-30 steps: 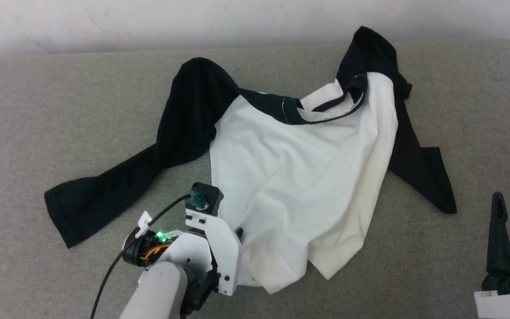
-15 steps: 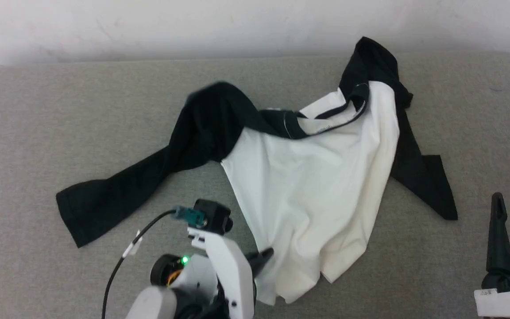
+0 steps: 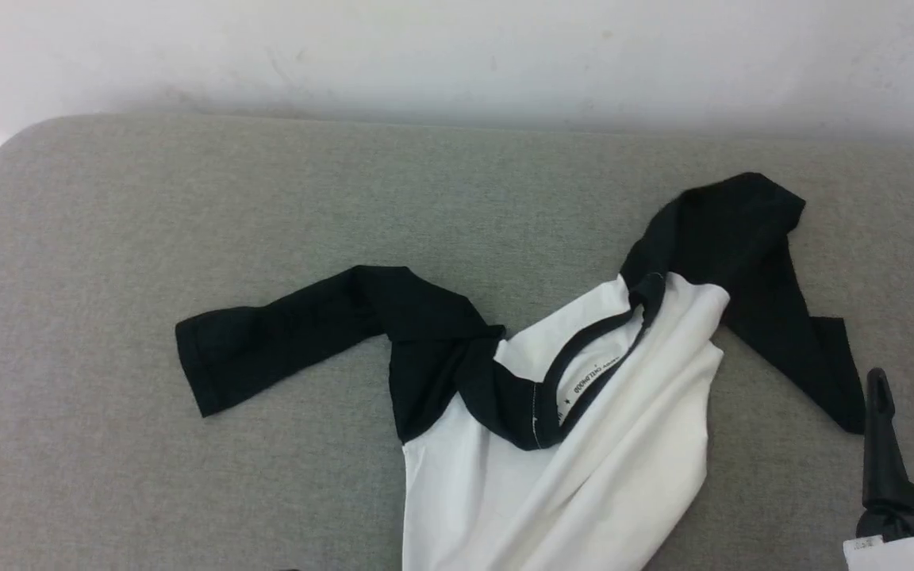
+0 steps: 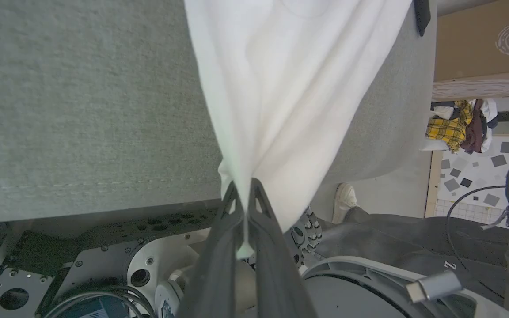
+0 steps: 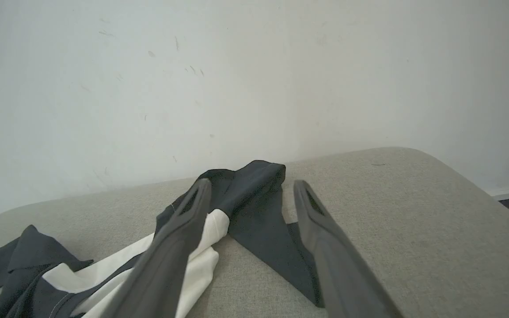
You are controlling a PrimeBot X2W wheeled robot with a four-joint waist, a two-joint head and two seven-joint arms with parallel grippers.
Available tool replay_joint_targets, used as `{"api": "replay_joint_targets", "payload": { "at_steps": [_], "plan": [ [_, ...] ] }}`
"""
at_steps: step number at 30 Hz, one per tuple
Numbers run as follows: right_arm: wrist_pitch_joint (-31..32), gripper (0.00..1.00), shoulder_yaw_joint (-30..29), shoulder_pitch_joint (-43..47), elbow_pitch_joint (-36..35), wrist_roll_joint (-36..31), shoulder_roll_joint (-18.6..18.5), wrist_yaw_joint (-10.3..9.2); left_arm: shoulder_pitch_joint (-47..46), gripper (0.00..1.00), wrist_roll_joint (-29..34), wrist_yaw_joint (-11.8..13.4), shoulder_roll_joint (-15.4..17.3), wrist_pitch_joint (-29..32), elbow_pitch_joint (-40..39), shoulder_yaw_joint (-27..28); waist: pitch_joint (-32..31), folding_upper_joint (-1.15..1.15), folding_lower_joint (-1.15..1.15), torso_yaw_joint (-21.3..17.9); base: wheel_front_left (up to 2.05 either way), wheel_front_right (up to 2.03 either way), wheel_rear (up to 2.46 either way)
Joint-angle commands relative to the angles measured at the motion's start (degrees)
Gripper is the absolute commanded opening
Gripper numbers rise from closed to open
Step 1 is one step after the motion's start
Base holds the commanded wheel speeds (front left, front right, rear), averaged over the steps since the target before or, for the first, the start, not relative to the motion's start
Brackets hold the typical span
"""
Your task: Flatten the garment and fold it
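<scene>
Shirt (image 3: 584,476): crumpled, lower centre; unflattened, unfolded. Left gripper (image 4: 245,186) pinching its white cloth; right gripper (image 3: 908,382) wide, empty, lower right.

Garment (image 3: 584,468) hem beyond bottom edge

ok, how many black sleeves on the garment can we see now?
2. The left-side sleeve lies stretched out on the grey cushion; the right-side sleeve is bunched beyond the neckband, its cuff ending near the open right gripper. None hidden.
</scene>
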Motion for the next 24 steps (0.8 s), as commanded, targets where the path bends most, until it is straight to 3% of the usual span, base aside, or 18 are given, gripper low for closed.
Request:
{"api": "replay_joint_targets", "payload": {
  "at_steps": [1, 2, 10, 16, 20, 24],
  "plan": [
    [0.42, 1.00, 0.39, 0.04, -0.52, -0.11, 0.14, -0.03, -1.15, 0.52, 0.97, -1.04, -0.44, -1.84, 0.70, -0.21, -0.62, 0.00, 0.01, 1.14, 0.00, 0.00, 0.00],
    [0.61, 1.00, 0.55, -0.08, -0.64, -0.15, 0.14, -0.03, -1.98, 1.00, 1.22, -1.55, -0.87, -3.14, 1.04, -0.41, -0.82, 0.00, 0.01, 1.29, 0.00, 0.00, 0.00],
    [1.53, 1.00, 1.59, -0.34, -1.48, -0.35, 0.14, -0.03, -15.55, 1.00, 3.35, -5.56, -1.73, -13.38, -1.24, 1.09, -0.56, 0.00, 0.01, 0.63, 0.00, 0.00, 0.00],
    [1.84, 1.00, 2.42, -1.67, -2.01, -0.50, 0.14, -0.03, -30.46, 1.00, 19.16, -5.93, 3.73, -24.73, 5.88, 4.12, 3.05, 0.00, 0.01, -2.47, 0.00, 0.00, 0.00],
    [1.75, 1.00, 2.85, -2.80, -2.01, -0.59, 0.14, -0.03, -35.90, 1.00, 26.46, -6.15, 8.10, -24.32, 15.12, 2.08, 5.95, 0.00, 0.01, -4.90, 0.00, 0.00, 0.00],
    [1.59, 1.00, 2.91, -3.66, -2.26, -0.63, 0.14, -0.03, -39.43, 1.00, 29.85, -6.42, 11.08, -21.58, 22.84, 0.22, 8.74, 0.00, 0.01, -6.61, 0.00, 0.00, 0.00]
  ]
}}
